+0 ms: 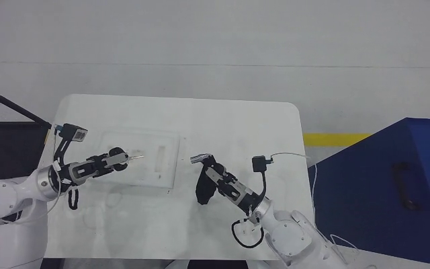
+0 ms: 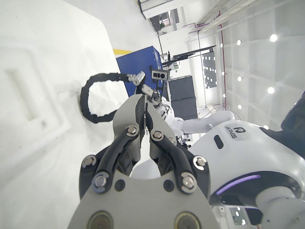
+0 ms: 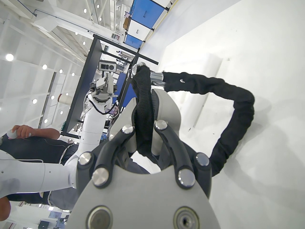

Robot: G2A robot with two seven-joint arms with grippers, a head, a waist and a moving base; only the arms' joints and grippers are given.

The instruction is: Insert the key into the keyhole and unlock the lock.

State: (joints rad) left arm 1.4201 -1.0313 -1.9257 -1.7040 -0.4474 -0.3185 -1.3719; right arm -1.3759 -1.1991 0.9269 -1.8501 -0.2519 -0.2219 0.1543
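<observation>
**Top view:** The left gripper pinches a small silver metal key and hangs over a white moulded foam tray on the white table. The key's tip points across the table towards the other arm. The right gripper is clamped on a black fabric-sleeved cable lock, with the lock's silver metal cylinder turned towards the key. Key and cylinder are well apart, so the insertion is judged not yet begun, with the turn to unlock to follow. The tray has a long rectangular recess, which is empty.

**Left wrist view:** The left gripper's pads are pressed together on the key, which is seen edge-on as a thin blade. Beyond it the cable lock curls in a loop above the table. The cylinder presents its round end face roughly along the key's line. Both pick-ups look done, and alignment and closing the gap appear to remain.

**Right wrist view:** The right gripper is closed tight on the cable lock's black sleeve just behind the cylinder. The rest of the loop curls above the table.
</observation>
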